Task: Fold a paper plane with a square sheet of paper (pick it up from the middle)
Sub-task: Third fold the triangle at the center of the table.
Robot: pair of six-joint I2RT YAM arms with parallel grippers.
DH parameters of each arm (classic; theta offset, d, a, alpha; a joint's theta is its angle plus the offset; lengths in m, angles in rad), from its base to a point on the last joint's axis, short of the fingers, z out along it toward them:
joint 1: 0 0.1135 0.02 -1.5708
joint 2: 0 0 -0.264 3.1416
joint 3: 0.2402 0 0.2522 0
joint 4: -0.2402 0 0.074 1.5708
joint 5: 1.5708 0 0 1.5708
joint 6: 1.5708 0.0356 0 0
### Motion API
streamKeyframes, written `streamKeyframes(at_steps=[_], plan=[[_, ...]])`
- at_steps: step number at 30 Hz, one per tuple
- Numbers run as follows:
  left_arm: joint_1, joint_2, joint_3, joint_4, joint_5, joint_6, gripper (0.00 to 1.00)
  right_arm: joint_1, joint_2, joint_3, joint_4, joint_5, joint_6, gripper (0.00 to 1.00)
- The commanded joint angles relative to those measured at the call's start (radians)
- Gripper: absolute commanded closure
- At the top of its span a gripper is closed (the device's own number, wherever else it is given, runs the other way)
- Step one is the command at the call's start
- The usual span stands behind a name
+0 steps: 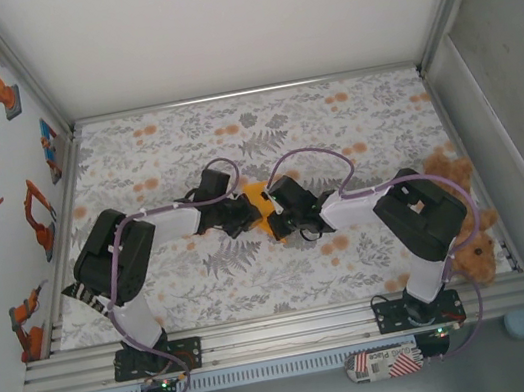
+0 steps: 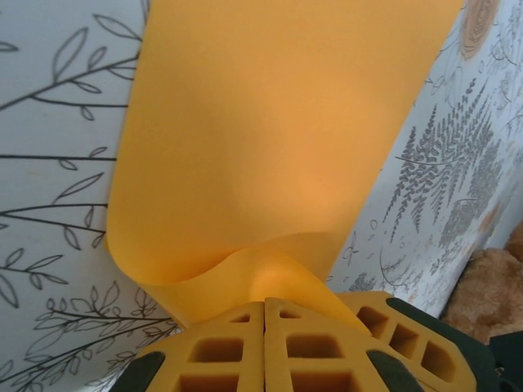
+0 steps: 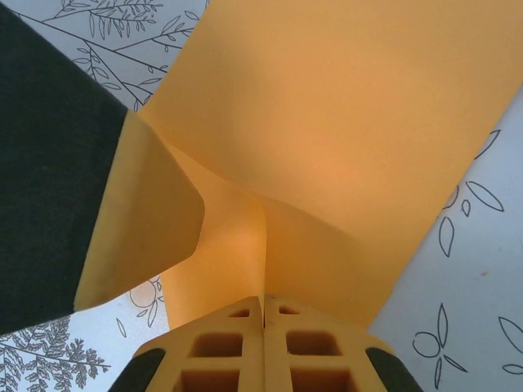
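Leaf-and-flower patterned cloth covers the table, and the two arms meet at its middle. In the left wrist view, the left gripper has its yellow fingers pressed flat together, pinching a curled edge of the square sheet of paper. The sheet extends away from the fingers and is cut off by the top of the frame. The right gripper is also closed tight on the sheet, at a crease. The dark shape with a yellow tip at the left of the right wrist view is a finger of the left gripper. From above, the black wrists hide most of the sheet, leaving a small orange patch between them. A brown teddy sits at the cloth's right edge, partly covered by the right arm.
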Motion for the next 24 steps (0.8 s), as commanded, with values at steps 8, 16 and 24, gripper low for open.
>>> streamKeyframes(at_steps=[8, 16, 24], plan=[[-0.005, 0.029, 0.003, -0.058, -0.019, 0.034, 0.94, -0.009, 0.030, -0.002, -0.024, 0.016, 0.011, 1.00], [-0.004, 0.039, 0.016, -0.072, -0.021, 0.044, 0.94, -0.009, 0.031, -0.003, -0.023, 0.013, 0.011, 1.00], [0.022, -0.011, 0.090, -0.140, -0.038, 0.097, 0.91, -0.008, 0.016, 0.002, -0.025, 0.012, 0.009, 1.00]])
